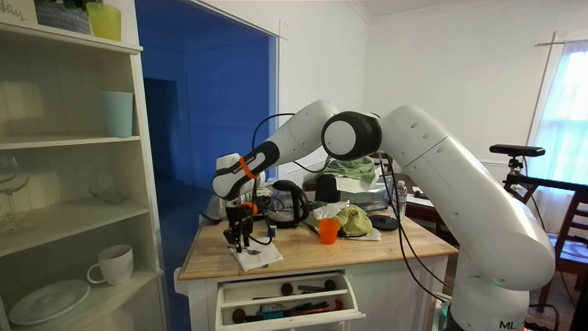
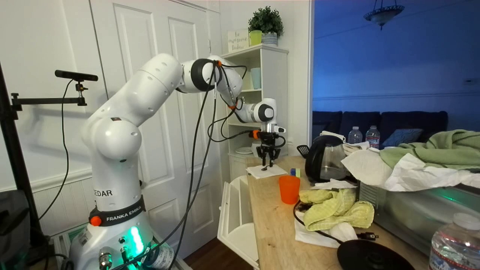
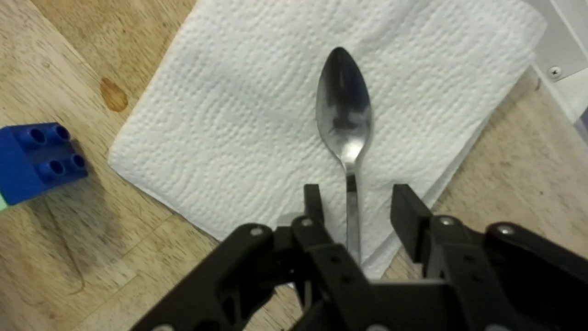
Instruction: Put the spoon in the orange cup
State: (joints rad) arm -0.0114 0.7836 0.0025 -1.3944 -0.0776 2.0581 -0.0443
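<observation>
In the wrist view, the metal spoon (image 3: 344,110) lies on a folded white paper towel (image 3: 220,115) embossed with small dimples. Its glossy bowl, a pointed oval, aims at twelve o'clock; the slim, straight handle runs toward six. There the black tool (image 3: 359,202) stands spread, a jaw to either side of the handle, with gaps between metal and jaws. Off the paper towel toward nine o'clock, a blue block (image 3: 41,161) with hollow round studs sits on the grained wooden worktop (image 3: 138,266); between one and two o'clock from it is a brown, rounded stain (image 3: 114,95).

In an exterior view, the orange cup (image 1: 329,231), smooth-walled and tapering to its base, stands upright on the worktop, near three o'clock from the tool and well apart from it. At ten o'clock from the cup is a kettle (image 1: 285,207), clear-bodied with a curved black handle; toward seven, a white drawer (image 1: 294,322) split by a thin divider is pulled out.

In an exterior view, the tool points down over the paper towel, between ten and eleven o'clock from the cup. A crumpled yellow-green cloth (image 2: 337,210) lies just beside the cup, toward four o'clock; farther that way is a flat black disc (image 2: 371,257).
</observation>
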